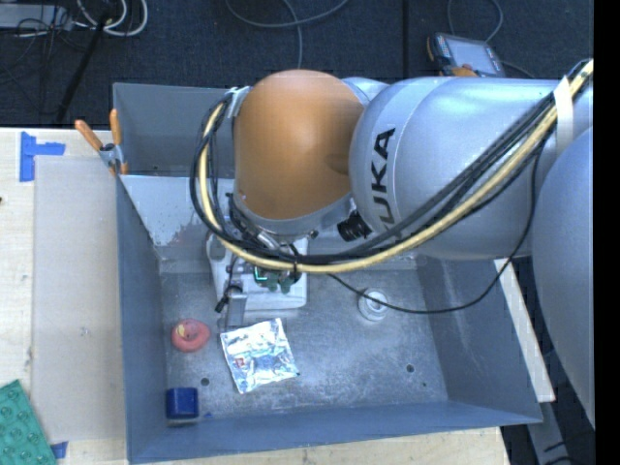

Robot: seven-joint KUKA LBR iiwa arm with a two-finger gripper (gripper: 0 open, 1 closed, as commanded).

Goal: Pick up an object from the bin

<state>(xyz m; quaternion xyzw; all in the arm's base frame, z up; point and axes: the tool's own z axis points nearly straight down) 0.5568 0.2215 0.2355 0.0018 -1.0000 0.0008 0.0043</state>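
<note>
- Camera view, from above and to one side, showed the silver KUKA arm (455, 163) stretched in from the right, its wrist capped by a rounded orange cover (291, 143), low inside the grey metal bin (426, 356).
- Beneath that cover and its looped cables, the gripper (247, 294) hung close to the bin floor, left of centre.
- Just beside it, on the side nearer the camera, a crumpled silvery foil packet (258, 355) lay flat on the floor. Whether the two touched could not be made out.
- A small red rounded piece (190, 334) sat near the packet's left edge, and a small dark-blue block (181, 402) rested in the near-left corner. A clear ring-shaped piece (372, 305) lay apart to the gripper's right.
- By the look of it, the pick was at its approach step, with all four things on the floor and none lifted.
- The next move would probably call for centring over one thing, most likely the nearby packet. The gripper would then have to close on a raised crease or edge, since a thin flat wrapper offers little to grip.
- Whether the gripper was open or closed could not be told, and nothing was seen in its grasp.
</note>
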